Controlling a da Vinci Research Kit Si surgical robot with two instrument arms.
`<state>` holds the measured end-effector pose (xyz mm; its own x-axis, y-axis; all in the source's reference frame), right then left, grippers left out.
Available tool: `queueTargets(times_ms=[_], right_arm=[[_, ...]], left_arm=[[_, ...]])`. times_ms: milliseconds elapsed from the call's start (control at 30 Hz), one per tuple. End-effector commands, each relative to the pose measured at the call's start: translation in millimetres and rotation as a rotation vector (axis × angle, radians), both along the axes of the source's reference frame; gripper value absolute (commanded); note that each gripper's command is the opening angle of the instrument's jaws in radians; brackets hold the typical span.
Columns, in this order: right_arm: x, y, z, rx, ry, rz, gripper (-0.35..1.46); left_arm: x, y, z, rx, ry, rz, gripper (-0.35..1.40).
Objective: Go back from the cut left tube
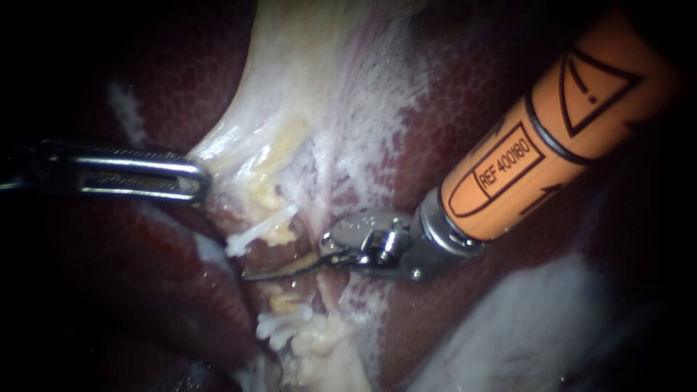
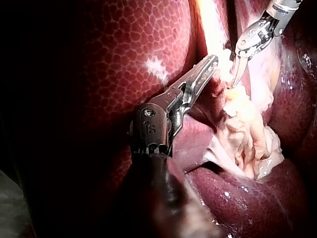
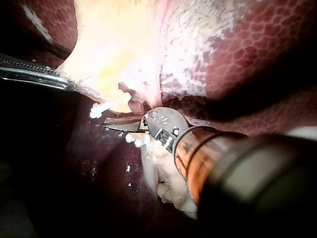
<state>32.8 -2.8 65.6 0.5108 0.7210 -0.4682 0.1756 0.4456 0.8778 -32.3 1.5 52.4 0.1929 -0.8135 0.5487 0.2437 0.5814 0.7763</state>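
- The cut left tube point(image 1: 272, 223) lies near the middle of the endoscope view as two pale ends set apart: an upper stub point(image 1: 253, 234) and a lower end point(image 1: 290, 319) bearing white clips point(image 1: 270, 327).
- The right tool point(image 1: 250, 276), a pair of thin curved blades, sits in the gap between those ends, its blades clenched together on nothing.
- Its orange shaft point(image 1: 552, 123) enters from the upper right.
- The left tool point(image 1: 194, 178), beside the upper stub, is clamped on the edge of the pale tissue point(image 1: 305, 87), which draws to a point there.
- Dark red liver point(image 1: 145, 290) lies around it all.
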Motion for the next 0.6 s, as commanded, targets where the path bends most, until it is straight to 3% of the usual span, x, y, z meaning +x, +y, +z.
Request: queueTargets(times_ms=[33,367,467,600], right_arm=[[0.0,0.0,0.0,-0.001,0.0,-0.001,-0.35],[-0.3,0.0,-0.1,0.044,0.002,0.019,-0.35],[-0.4,0.0,-0.1,0.05,0.016,0.029,0.09],[-0.4,0.0,-0.1,0.052,0.02,0.032,0.36]], left_arm=[[0.0,0.0,0.0,0.0,0.0,0.0,-0.35],[0.0,0.0,0.0,0.0,0.001,0.0,-0.35],[0.0,0.0,0.0,0.0,0.001,0.0,-0.35],[0.0,0.0,0.0,0.0,0.001,0.0,-0.35]])
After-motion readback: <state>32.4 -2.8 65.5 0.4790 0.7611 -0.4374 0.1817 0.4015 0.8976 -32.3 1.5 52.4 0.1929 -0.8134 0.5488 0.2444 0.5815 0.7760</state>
